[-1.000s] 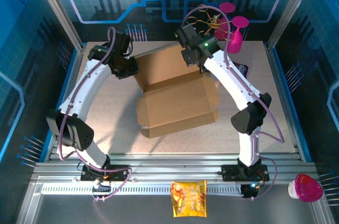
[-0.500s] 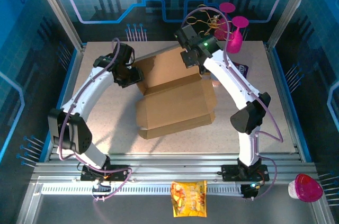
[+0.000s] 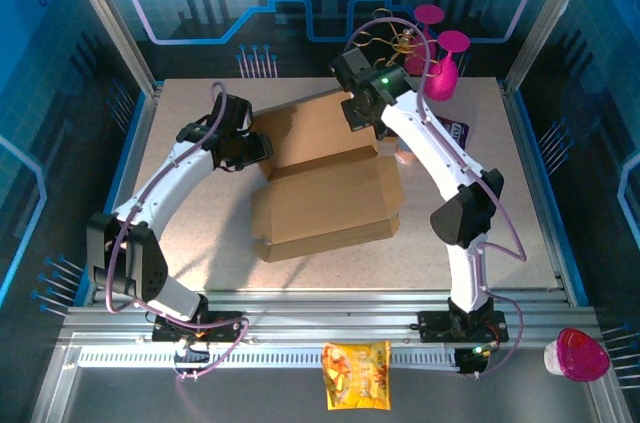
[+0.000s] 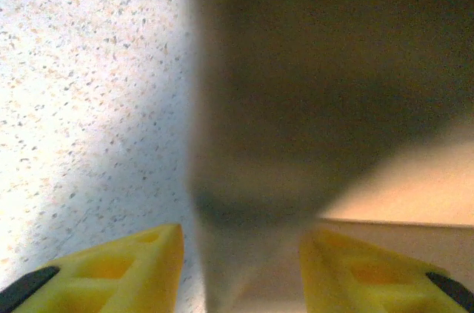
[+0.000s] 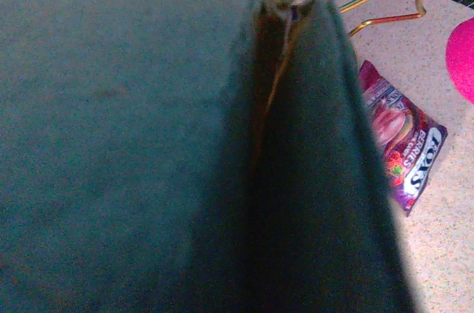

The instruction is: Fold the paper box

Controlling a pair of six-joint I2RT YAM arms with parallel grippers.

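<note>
The paper box is plain brown cardboard in the middle of the table, its tray lying flat and its lid panel raised at the back. My left gripper is at the lid's left edge. In the left wrist view its yellow fingers stand apart, and a blurred cardboard flap rises between them. My right gripper is at the lid's upper right corner. The right wrist view has dark cardboard panels pressed close, hiding the fingers.
Pink goblets and a gold wire stand are at the back right. A purple candy packet lies right of the box. A yellow snack bag and a pink cup sit on the front rail.
My left gripper has moved down, onto the lid's left edge, and its fingers have parted. The box has slid slightly left. The right gripper stays on the lid.
</note>
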